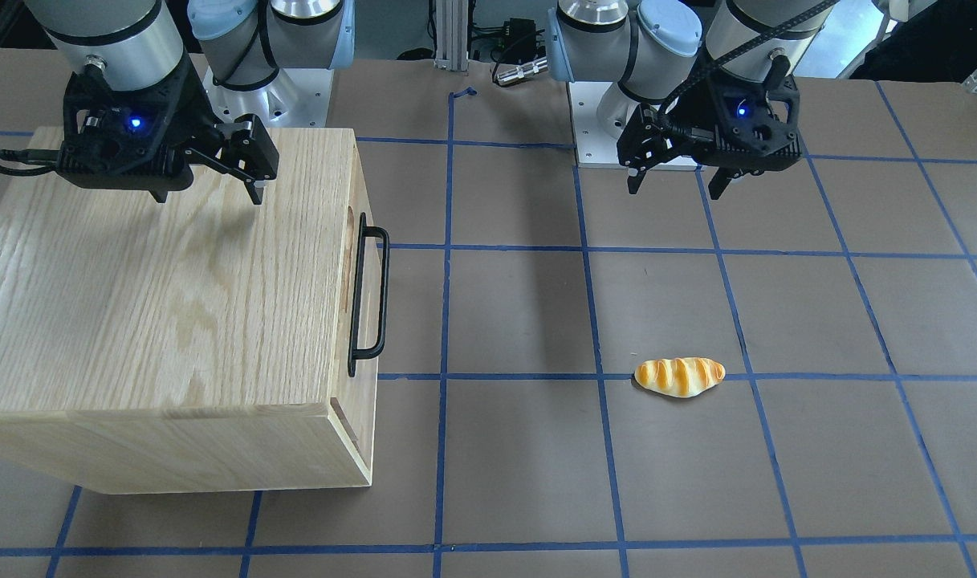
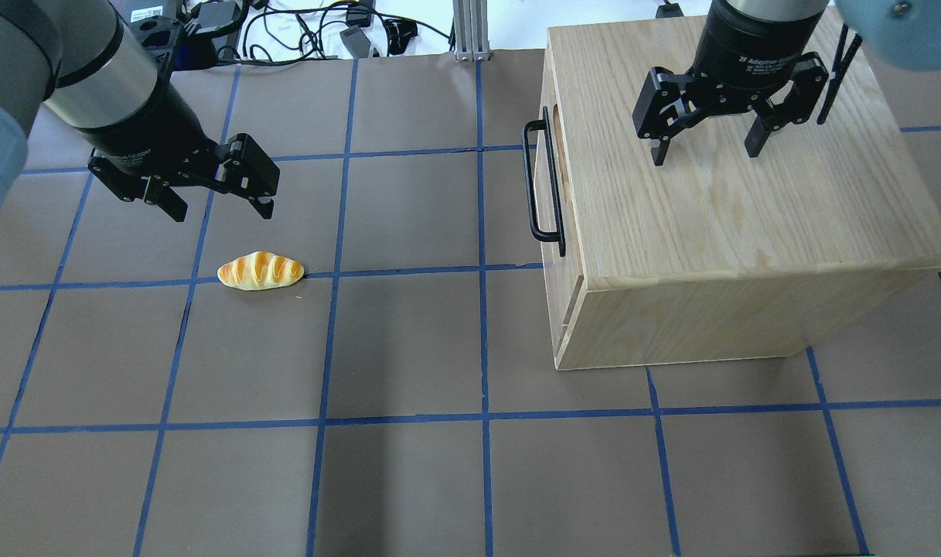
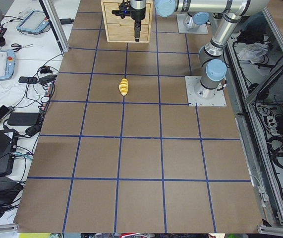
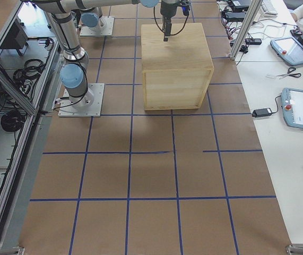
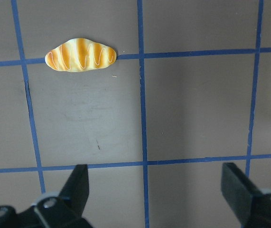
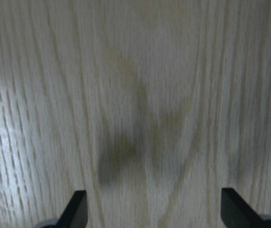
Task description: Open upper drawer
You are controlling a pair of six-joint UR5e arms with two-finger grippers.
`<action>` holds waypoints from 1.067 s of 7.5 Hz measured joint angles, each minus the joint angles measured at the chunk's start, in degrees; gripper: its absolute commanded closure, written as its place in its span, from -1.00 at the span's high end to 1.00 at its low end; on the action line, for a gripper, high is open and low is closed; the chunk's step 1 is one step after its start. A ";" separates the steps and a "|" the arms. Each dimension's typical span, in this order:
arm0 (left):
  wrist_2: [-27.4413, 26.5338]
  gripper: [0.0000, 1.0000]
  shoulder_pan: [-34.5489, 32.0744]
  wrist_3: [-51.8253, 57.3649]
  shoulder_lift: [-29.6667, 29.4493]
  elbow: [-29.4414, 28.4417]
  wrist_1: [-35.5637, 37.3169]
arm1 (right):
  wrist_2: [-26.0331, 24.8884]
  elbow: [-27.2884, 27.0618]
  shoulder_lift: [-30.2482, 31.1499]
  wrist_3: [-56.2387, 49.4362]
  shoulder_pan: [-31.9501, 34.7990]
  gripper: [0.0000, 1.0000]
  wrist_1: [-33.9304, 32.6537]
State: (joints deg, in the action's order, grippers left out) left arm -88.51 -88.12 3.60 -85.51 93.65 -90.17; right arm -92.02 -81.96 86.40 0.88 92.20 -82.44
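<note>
The upper drawer [image 2: 559, 193] is shut, flush in the front of the oak cabinet [image 2: 733, 201], and faces the middle of the table. Its long black bar handle [image 2: 542, 186] shows free, also in the front-facing view [image 1: 371, 293]. My right gripper [image 2: 704, 153] hangs open and empty above the cabinet's top, well behind the handle; its wrist view [image 6: 154, 204] shows only oak grain. My left gripper [image 2: 223, 210] is open and empty above the table, far from the cabinet.
A toy bread roll [image 2: 260, 271] lies on the brown mat just in front of my left gripper, also in the left wrist view [image 5: 80, 54]. Blue tape lines grid the mat. Cables lie at the table's far edge [image 2: 315, 31].
</note>
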 measured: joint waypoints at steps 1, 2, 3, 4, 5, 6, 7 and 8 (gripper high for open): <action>0.00 1.00 0.06 0.00 0.03 -0.09 0.01 | 0.00 -0.02 0.00 0.00 0.00 1.00 0.00; 0.00 1.00 0.08 0.00 0.10 -0.09 -0.06 | 0.00 -0.03 0.00 0.00 0.00 1.00 0.00; 0.00 1.00 0.08 0.00 0.13 -0.05 -0.11 | 0.00 -0.04 0.00 0.00 0.00 1.00 0.00; 0.00 1.00 0.07 0.00 0.15 -0.06 -0.11 | 0.00 -0.04 0.00 0.00 0.00 1.00 0.00; 0.00 1.00 0.06 0.00 0.19 -0.13 -0.10 | 0.00 -0.03 0.00 0.00 0.00 1.00 0.00; 0.00 1.00 0.03 0.00 0.22 -0.11 -0.11 | 0.00 0.01 0.00 0.00 0.00 1.00 0.00; 0.00 1.00 -0.03 -0.01 0.01 -0.21 -0.17 | 0.00 0.03 0.00 0.00 0.00 1.00 0.00; -0.56 1.00 -0.25 -0.27 -0.69 -0.50 -0.17 | 0.00 0.02 0.00 0.00 0.00 1.00 0.00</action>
State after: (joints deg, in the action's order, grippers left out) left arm -89.06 -88.37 3.34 -86.19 93.15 -90.34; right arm -92.02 -81.94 86.40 0.88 92.20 -82.44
